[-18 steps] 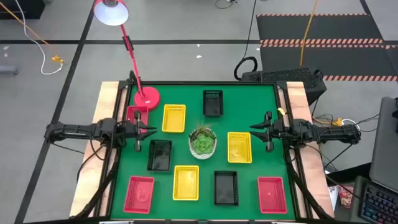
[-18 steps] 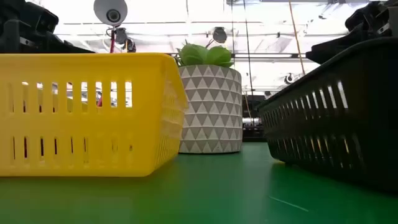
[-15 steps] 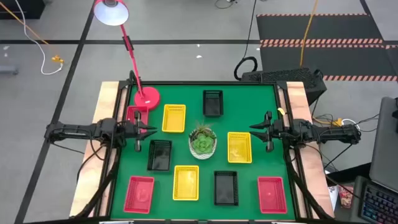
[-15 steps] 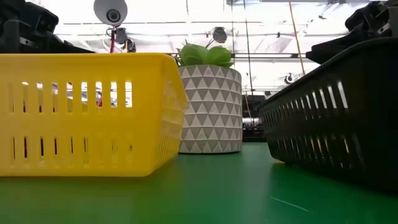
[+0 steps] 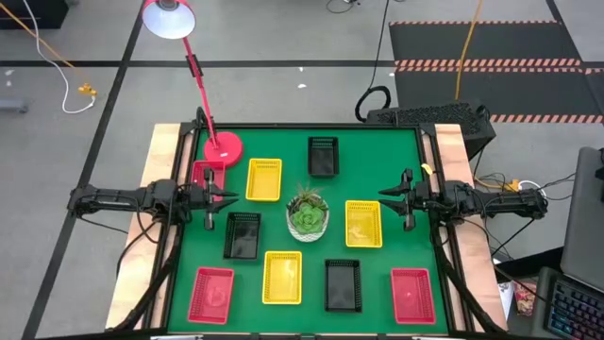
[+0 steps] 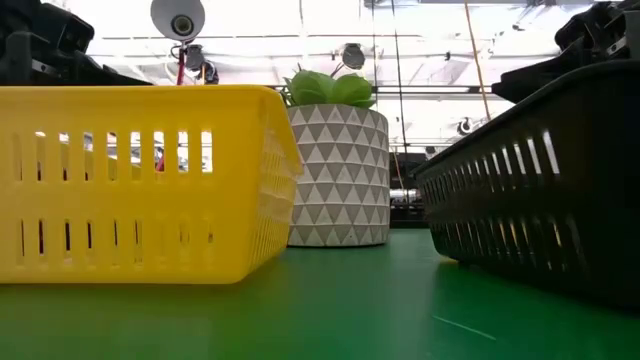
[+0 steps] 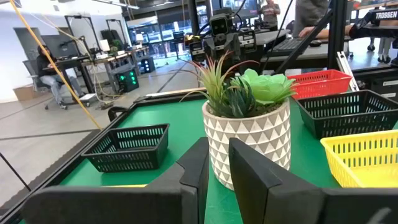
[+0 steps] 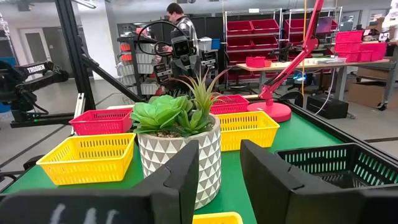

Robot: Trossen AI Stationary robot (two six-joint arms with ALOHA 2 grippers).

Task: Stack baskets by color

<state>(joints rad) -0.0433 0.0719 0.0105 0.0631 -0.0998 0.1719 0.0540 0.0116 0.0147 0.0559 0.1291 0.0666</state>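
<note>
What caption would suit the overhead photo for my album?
Nine baskets, red, yellow and black, lie unstacked on the green table around a potted succulent, with the left claw and right claw waiting at its sides.

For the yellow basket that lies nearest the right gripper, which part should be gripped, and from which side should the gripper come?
Probably one long rim wall of the yellow basket, taken from straight above. It lies flat with its open side up, and its thin upright mesh walls suit a pinch. The side toward the right gripper is free; the potted succulent stands close to the other.
</note>
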